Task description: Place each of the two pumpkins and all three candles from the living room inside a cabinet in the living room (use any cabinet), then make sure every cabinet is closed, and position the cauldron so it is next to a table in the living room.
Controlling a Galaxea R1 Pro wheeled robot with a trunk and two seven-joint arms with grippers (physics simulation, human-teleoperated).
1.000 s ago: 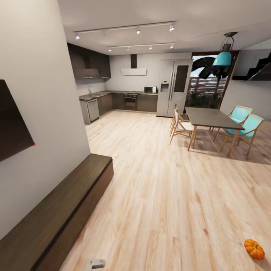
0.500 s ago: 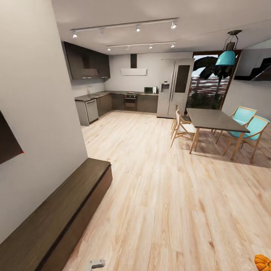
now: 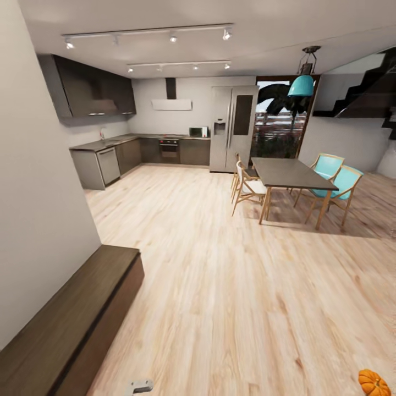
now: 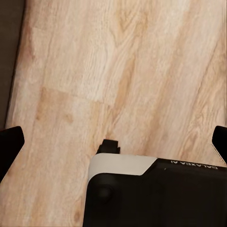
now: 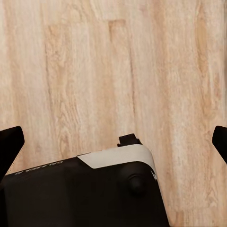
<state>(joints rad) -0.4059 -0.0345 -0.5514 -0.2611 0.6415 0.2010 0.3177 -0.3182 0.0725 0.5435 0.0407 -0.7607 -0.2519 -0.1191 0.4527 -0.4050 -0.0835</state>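
One orange pumpkin point(image 3: 374, 382) lies on the wood floor at the bottom right corner of the head view. The cabinet point(image 3: 71, 324), a long low dark-brown unit with a flat bare top, runs along the left wall, its front shut. In the left wrist view my left gripper point(image 4: 114, 137) is open over bare floor, its dark fingertips point(image 4: 9, 144) far apart. My right gripper point(image 5: 114, 135) is likewise open above the floor, nothing between its fingertips point(image 5: 9, 144). The candles and the cauldron are out of view.
A dark dining table point(image 3: 291, 173) with white and turquoise chairs point(image 3: 335, 184) stands at the right middle. Beyond it are a steel fridge point(image 3: 234, 126), grey kitchen counters point(image 3: 104, 159) and a staircase point(image 3: 374, 93). Wide wood floor lies between the cabinet and the table.
The whole picture has shifted, so the camera has moved: the dark wall panel at the left has left the view and the kitchen shows wider. The pumpkin and furniture have not moved.
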